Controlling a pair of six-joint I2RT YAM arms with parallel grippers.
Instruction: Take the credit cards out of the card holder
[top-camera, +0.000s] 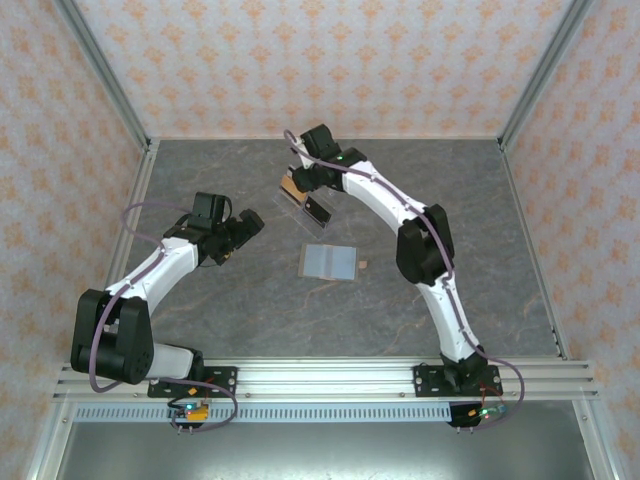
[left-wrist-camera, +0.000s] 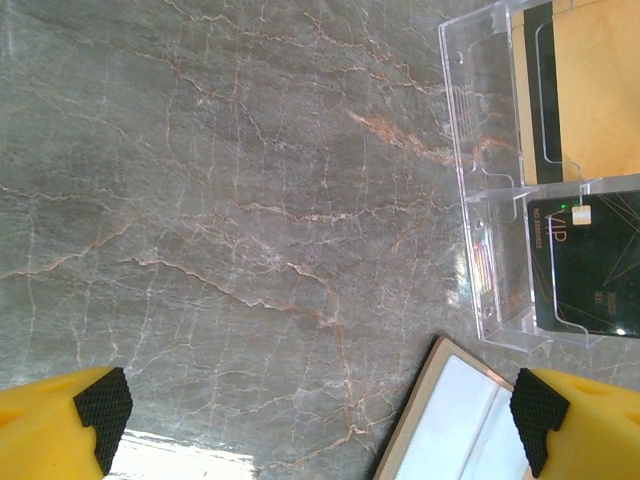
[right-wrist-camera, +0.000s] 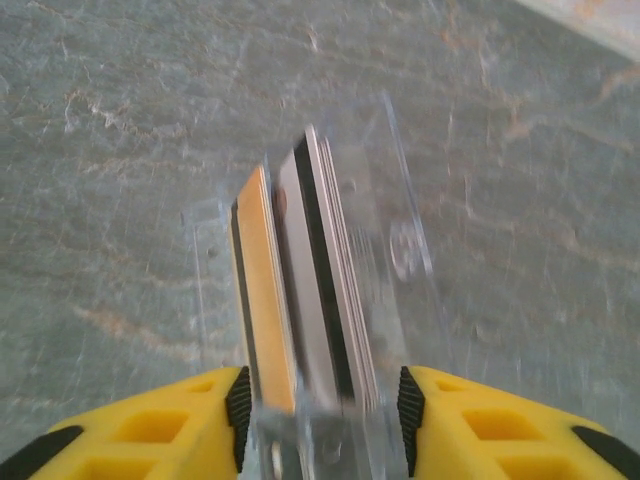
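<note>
1. Two grippers are hanging over the table (top-camera: 250, 320), one left of its middle and one toward its far edge.
2. The holder (top-camera: 303, 200) is sitting in the far half of the table, about midway between the left and right edges and turned cornerwise to them.
3. A tan card (top-camera: 290, 187) and a black card (top-camera: 318, 212) are standing in the holder's slots.
4. The right gripper (right-wrist-camera: 322, 420) is hanging at the holder with its fingers (right-wrist-camera: 238, 410) spread partway, one on either side of the slotted cards. I cannot tell whether the pads are touching them.
5. Between those fingers the tan card is showing edge-on, with a pack of grey and black-edged cards just beside it inside the clear plastic.
6. The left gripper (left-wrist-camera: 320, 430) is hovering low over bare table left of the holder, its jaws spread wide and gripping nothing.
7. An open wallet-like folder, pale grey-blue, is lying flat at the middle of the table, on the near side of the holder and apart from it.
8. From the left wrist, a corner of the open wallet-like folder is showing between the left fingers.
</note>
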